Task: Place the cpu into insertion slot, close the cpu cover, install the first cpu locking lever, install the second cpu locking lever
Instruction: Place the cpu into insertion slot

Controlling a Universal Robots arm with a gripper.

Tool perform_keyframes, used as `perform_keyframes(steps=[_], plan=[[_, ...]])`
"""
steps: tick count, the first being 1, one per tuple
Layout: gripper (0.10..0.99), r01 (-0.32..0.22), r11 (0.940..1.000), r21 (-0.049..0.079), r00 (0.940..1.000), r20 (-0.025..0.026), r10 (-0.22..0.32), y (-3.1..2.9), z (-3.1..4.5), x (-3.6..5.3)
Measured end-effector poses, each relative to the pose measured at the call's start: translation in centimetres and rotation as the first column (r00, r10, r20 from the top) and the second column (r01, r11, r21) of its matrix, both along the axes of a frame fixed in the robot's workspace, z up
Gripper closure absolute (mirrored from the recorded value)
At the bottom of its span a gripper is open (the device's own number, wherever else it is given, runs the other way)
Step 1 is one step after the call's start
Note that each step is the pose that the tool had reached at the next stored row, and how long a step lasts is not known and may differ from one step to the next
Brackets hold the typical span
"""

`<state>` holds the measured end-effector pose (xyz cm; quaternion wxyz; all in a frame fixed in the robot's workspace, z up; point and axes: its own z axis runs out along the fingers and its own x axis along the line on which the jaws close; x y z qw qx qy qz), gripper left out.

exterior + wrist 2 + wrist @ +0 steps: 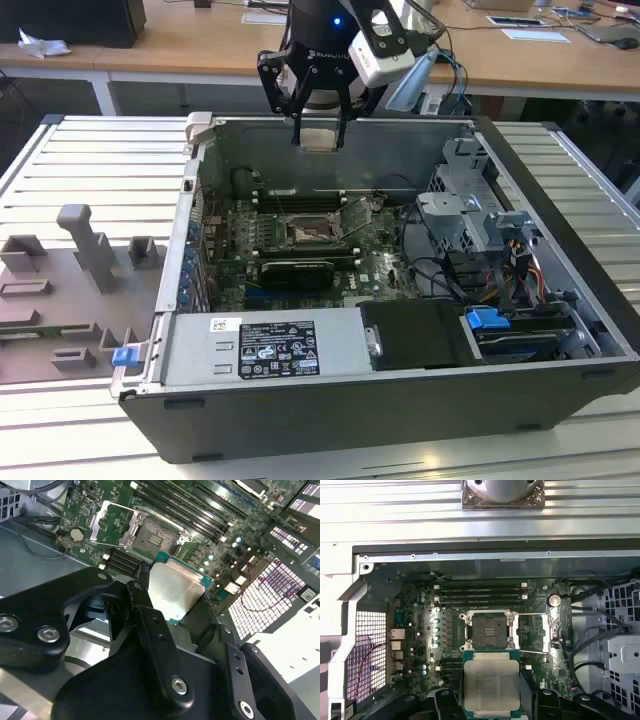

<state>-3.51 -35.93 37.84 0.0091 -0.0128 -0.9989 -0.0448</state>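
Gripper [318,128] at upper centre of the exterior view, over the rear wall of the open computer case [400,420]. Its 2 fingers are closed onto the cpu [318,139], pinching opposite edges; the chip hangs well clear of the green board. Insertion slot [305,232] is mid-frame below, dark centre exposed. In the second wrist view the cpu cover [96,521] is swung open beside the slot.

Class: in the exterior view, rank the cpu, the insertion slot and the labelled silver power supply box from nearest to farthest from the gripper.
1. The cpu: held in the gripper, above the far wall of the case.
2. The insertion slot: on the green board, mid-case.
3. The power supply box: along the near wall.
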Motion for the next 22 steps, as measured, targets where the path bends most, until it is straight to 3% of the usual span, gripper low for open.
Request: perform_keyframes(steps=[7,11,13,21,22], plan=[[0.545,0.093,0.9956,-0.001,0.9956,0.0,-0.093,0.0,-0.03,0.0],[0.545,0.161,0.987,-0.001,0.987,0.0,-0.161,0.0,-0.09,0.0],[0.545,0.204,0.979,-0.001,0.979,0.0,-0.204,0.0,-0.12,0.0],[0.545,0.214,0.9768,-0.001,0.9768,-0.0001,-0.214,-0.01,-0.5,0.0],[0.545,0.225,0.9744,-0.001,0.9744,0.0,-0.225,-0.01,-0.51,0.01]])
